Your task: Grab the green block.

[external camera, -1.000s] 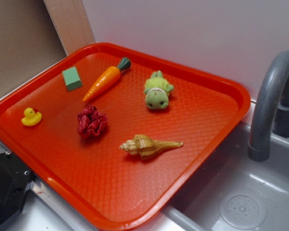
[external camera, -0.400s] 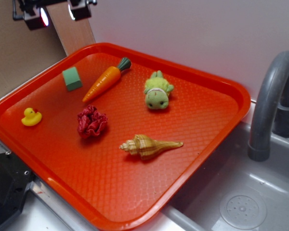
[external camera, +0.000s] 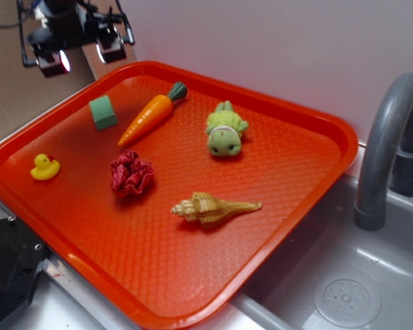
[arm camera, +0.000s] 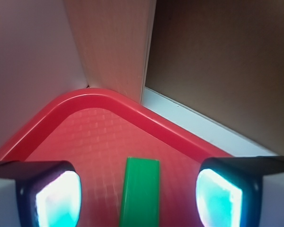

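While pincer (external camera: 79, 56) hovers agape, green block (external camera: 102, 112) lies below.

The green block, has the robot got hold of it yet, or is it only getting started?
Not yet. The green block sits untouched on the red tray, beside the carrot. So far the gripper has only been brought above the tray's far corner; the wrist view shows the block lined up between its open, empty fingers. Left to do: lower, close on the block and lift.
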You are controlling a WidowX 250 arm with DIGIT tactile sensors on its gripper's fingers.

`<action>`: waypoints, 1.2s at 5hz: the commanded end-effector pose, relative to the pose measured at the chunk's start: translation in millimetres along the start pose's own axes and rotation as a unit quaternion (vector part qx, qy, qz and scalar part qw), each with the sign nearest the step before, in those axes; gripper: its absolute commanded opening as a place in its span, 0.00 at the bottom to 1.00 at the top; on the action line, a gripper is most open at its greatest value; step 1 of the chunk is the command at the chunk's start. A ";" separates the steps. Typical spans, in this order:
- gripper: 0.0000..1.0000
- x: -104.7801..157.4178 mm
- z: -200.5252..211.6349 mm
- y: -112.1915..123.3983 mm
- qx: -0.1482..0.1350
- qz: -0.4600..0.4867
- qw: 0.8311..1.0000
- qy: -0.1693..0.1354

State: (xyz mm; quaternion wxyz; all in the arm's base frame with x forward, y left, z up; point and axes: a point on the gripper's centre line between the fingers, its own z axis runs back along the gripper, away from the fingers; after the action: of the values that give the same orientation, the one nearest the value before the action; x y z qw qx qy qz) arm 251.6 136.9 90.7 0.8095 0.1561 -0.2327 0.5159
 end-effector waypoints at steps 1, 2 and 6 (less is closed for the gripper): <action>1.00 2.1 -28.6 1.6 -0.022 0.036 0.999 0.012; 1.00 -8.4 -36.0 7.0 -0.006 0.025 0.998 0.049; 0.00 -51.2 -50.8 -3.1 -0.105 -0.073 0.987 0.097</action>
State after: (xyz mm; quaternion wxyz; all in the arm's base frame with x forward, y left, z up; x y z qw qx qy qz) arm 256.6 120.0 20.0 0.8721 0.0406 -0.1977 0.4458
